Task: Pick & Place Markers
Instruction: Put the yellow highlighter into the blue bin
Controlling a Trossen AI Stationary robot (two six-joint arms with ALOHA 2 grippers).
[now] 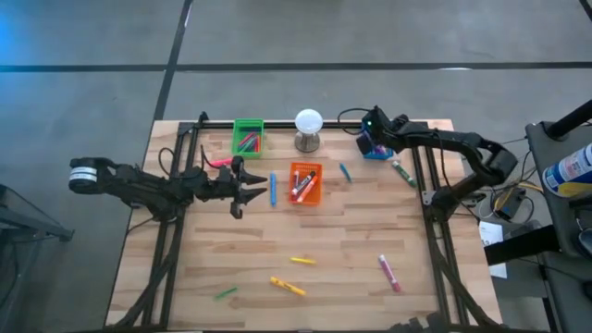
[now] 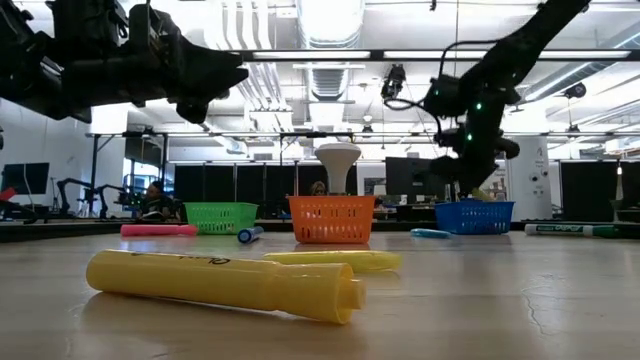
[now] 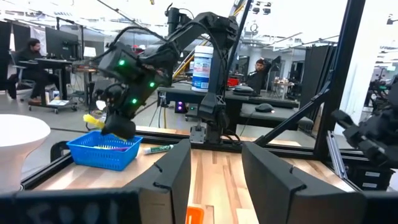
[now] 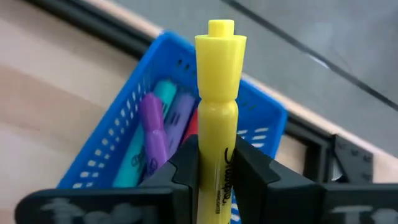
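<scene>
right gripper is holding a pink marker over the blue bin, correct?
Not quite: the marker clamped in the right gripper is yellow, not pink, as the right wrist view shows. It is indeed over the blue bin.

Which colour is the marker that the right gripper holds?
Yellow marker, clamped in the right gripper; the right wrist view shows it best.

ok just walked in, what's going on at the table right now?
Marker sorting, mid-run. The right gripper is shut on a yellow marker and holds it above the blue bin at the table's far right, which already has purple and teal markers in it. The left gripper hangs open above the table, left of the orange bin, holding nothing. Several markers lie loose on the table, including a yellow one near the front.
</scene>
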